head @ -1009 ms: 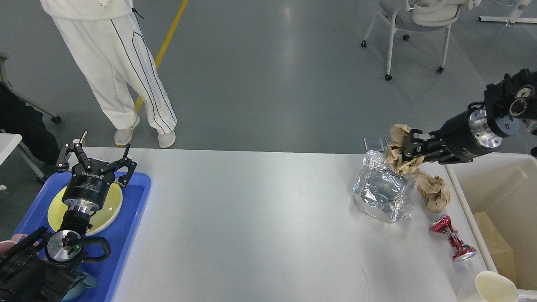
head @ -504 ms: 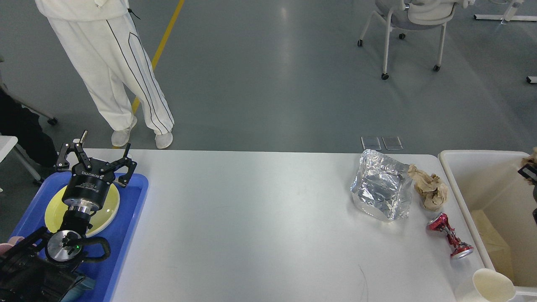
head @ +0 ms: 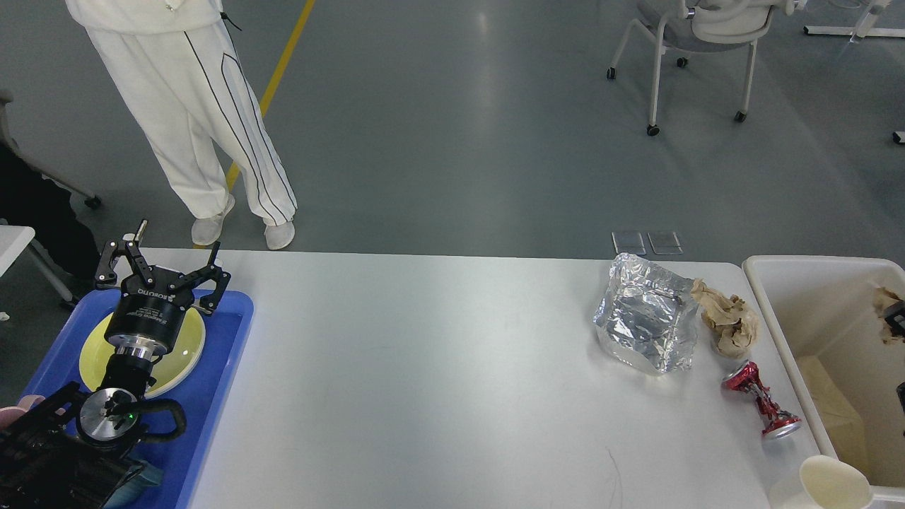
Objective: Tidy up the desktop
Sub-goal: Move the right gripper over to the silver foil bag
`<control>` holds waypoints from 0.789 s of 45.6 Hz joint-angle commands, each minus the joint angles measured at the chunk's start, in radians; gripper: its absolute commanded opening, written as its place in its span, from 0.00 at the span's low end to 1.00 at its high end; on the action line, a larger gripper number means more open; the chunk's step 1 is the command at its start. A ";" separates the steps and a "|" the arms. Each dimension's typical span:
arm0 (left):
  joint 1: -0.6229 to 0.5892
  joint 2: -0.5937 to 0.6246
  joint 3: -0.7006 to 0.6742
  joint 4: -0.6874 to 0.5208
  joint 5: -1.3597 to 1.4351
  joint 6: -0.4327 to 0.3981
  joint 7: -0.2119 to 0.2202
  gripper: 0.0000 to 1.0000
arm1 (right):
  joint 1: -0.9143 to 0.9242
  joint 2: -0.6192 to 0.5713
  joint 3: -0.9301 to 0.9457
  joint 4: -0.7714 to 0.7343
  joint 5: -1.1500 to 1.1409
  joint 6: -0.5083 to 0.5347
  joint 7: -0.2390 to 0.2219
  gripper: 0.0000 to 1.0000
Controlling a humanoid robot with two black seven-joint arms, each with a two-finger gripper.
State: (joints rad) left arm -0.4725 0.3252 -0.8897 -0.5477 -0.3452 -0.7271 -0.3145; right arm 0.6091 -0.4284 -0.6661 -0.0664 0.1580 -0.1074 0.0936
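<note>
Desktop: the desktop (head: 438,382) is the big white-grey table that fills the near half of the view, from the blue tray on the left to the cream bin on the right
Left gripper: the left gripper (head: 161,267) hangs over the far end of the blue tray, its two black fingers spread wide apart with nothing between them
Right gripper: only a small dark bit of the right gripper (head: 895,317) shows at the right edge, over the cream bin; I cannot tell if it is open or closed
Brown scrap at the edge: a bit of brown paper (head: 885,302) sits right by that dark bit, and I cannot tell if it is being held
Blue tray: the blue tray (head: 219,367) lies on the left end of the table
Yellow plate: a round yellow plate (head: 180,353) lies in the tray, partly hidden under the left arm
Foil bag: a shiny crumpled foil bag (head: 647,325) sits on the right part of the table
Paper wad: a crumpled brown paper wad (head: 728,326) lies just right of the foil bag, touching it
Red can: a squashed red can (head: 760,399) lies on its side, nearer than the paper wad, close to the bin
Cream bin: the cream bin (head: 778,311) stands at the right end of the table
Cup: a pale cup (head: 834,483) sits at the near right corner, by the bin
Person: a person in white trousers (head: 205,120) stands on the floor beyond the far left of the table
Chair: a chair on wheels (head: 696,42) stands far off on the right
</note>
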 commanded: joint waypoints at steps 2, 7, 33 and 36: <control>0.000 0.000 0.000 0.000 0.000 0.000 0.000 0.97 | 0.004 -0.001 0.002 -0.003 0.000 0.000 -0.002 1.00; 0.000 0.000 0.000 0.000 0.000 0.000 0.000 0.97 | 0.017 -0.003 -0.003 -0.004 0.000 0.003 -0.003 1.00; 0.000 0.000 0.000 0.000 0.000 0.000 0.000 0.97 | 0.446 0.105 -0.067 -0.001 -0.003 0.458 -0.020 1.00; 0.000 0.000 0.000 0.000 0.000 0.000 0.000 0.97 | 0.500 0.122 -0.078 0.000 -0.005 0.613 -0.017 1.00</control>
State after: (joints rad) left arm -0.4725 0.3252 -0.8897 -0.5476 -0.3451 -0.7271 -0.3145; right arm 1.0064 -0.3271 -0.7306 -0.0665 0.1508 0.2356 0.0747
